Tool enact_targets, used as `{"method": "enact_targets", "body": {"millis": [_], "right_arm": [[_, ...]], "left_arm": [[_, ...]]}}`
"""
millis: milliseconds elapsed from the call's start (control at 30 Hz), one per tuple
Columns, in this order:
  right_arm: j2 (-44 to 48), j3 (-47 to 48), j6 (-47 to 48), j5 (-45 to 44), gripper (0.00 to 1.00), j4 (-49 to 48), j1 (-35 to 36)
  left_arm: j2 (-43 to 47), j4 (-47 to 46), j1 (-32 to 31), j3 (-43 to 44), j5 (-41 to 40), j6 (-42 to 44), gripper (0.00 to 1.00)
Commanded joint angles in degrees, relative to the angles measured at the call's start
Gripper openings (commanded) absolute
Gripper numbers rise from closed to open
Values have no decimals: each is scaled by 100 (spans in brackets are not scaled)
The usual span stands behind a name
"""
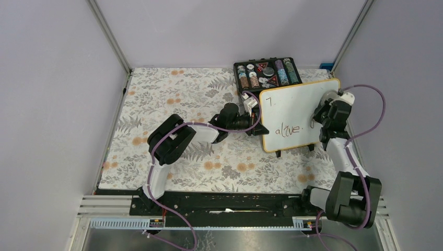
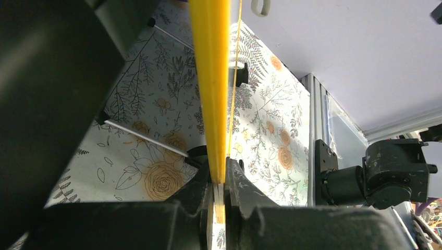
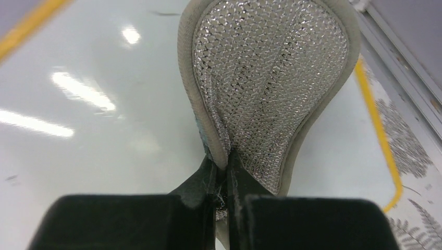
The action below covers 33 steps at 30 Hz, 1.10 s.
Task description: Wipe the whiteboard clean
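Note:
The whiteboard has a yellow frame and black feet and stands tilted at the right of the table. It bears a black "7" at top left and green and red writing near its lower left. My left gripper is shut on the board's left edge; in the left wrist view the yellow frame runs up from between the jaws of the left gripper. My right gripper is shut on a silver mesh sponge pad, which lies against the white board face near its right side.
A black case of coloured chips stands just behind the board. The table carries a floral cloth. An aluminium rail runs along the table's edge. Grey walls close in on the left, right and back.

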State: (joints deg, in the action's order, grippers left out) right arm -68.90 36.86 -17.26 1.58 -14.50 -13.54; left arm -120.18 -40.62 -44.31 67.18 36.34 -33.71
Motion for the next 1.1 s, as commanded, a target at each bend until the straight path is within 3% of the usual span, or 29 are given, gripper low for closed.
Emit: {"method": "enact_targets", "body": {"millis": [0, 233, 467, 633, 867, 1067], "right_arm": [[-199, 447, 41, 958, 0, 57, 1213], [-191, 691, -106, 449, 0, 179, 2984], [-628, 1084, -522, 170, 0, -3, 4142], [-575, 1103, -1154, -560, 0, -256, 4167], [-382, 1091, -989, -1934, 0, -127, 3981], [-386, 1165, -1058, -1975, 0, 388, 2777]], "left_arm": [[-502, 1434, 302, 71, -852, -244, 0], [-498, 1500, 289, 93, -894, -207, 0], [-498, 1522, 263, 99, -924, -188, 0], [-473, 1548, 257, 83, -959, -161, 0], [-466, 1532, 257, 72, -979, -164, 0], [-466, 1522, 258, 70, -983, -168, 0]]}}
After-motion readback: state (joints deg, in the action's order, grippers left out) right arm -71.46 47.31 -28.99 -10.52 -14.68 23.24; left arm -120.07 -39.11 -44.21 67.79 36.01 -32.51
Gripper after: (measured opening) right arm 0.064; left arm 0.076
